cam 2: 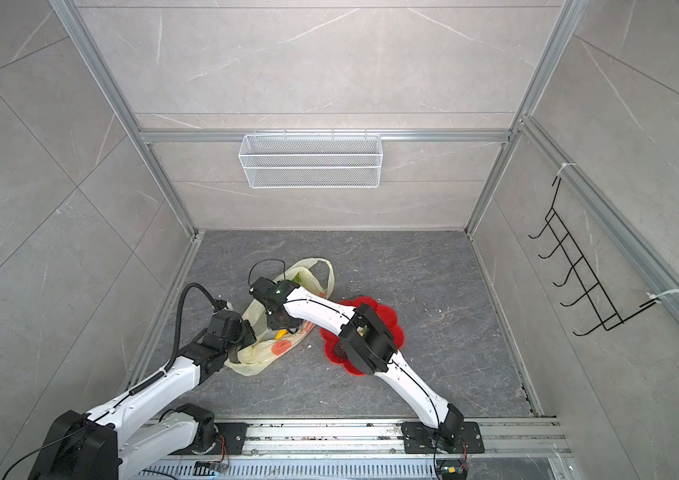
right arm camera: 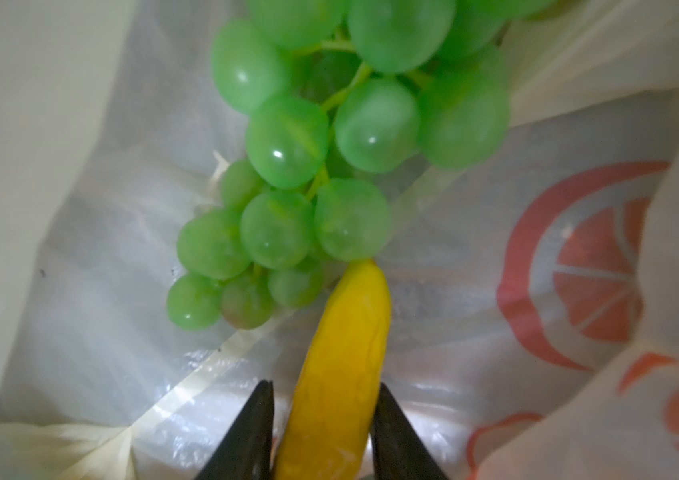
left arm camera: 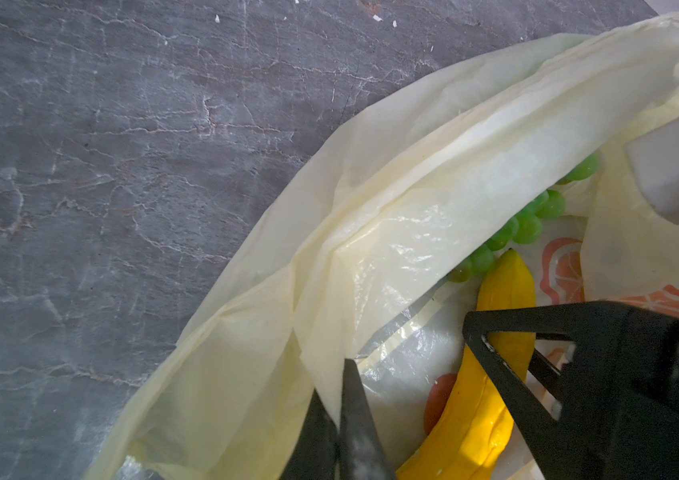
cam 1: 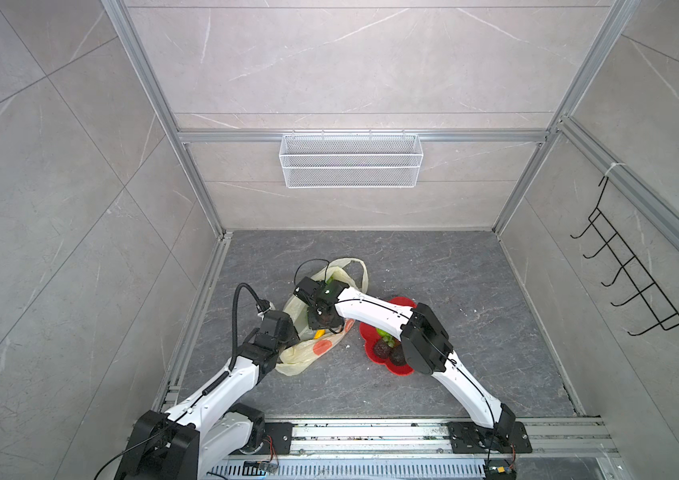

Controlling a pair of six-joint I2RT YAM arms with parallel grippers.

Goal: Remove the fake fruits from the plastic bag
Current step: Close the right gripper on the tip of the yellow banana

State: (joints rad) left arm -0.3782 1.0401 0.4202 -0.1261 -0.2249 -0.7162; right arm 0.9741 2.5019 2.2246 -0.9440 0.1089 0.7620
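table [cam 1: 433, 374]: grey and stone-like. Everything sits on it, with the bag on the left and the plate just beside it on the right.
plastic bag [cam 1: 294, 363]: pale yellow and crumpled, lying on the table with its mouth open. There is fruit inside it, so I think the job is only partly done.
red plate [cam 1: 369, 338]: shaped like a flower. Some fruit lies on it, so that part of the job looks finished.
left gripper [left arm camera: 346, 370]: its fingers are pressed together on the edge of the plastic bag. They lift the thin film so the mouth gapes.
right gripper [right arm camera: 324, 386]: it reaches across and down into the bag. Its fingers stand apart, one on each side of the banana and very close to it. A thin gap shows on one side, so I guess it is not squeezing yet.
grape bunch [right arm camera: 308, 166]: green and shiny, inside the bag, right at the banana's tip. It is left to take out.
banana [right arm camera: 342, 332]: yellow, lying inside the bag between the right gripper's fingers. I think it is the next one to come out.
avocados [cam 1: 383, 350]: two dark ones side by side on the red plate, partly hidden by the right arm. They are out of the bag.
green fruit [cam 1: 385, 333]: a small green bit on the plate, touching the avocados. I cannot tell which fruit it is.
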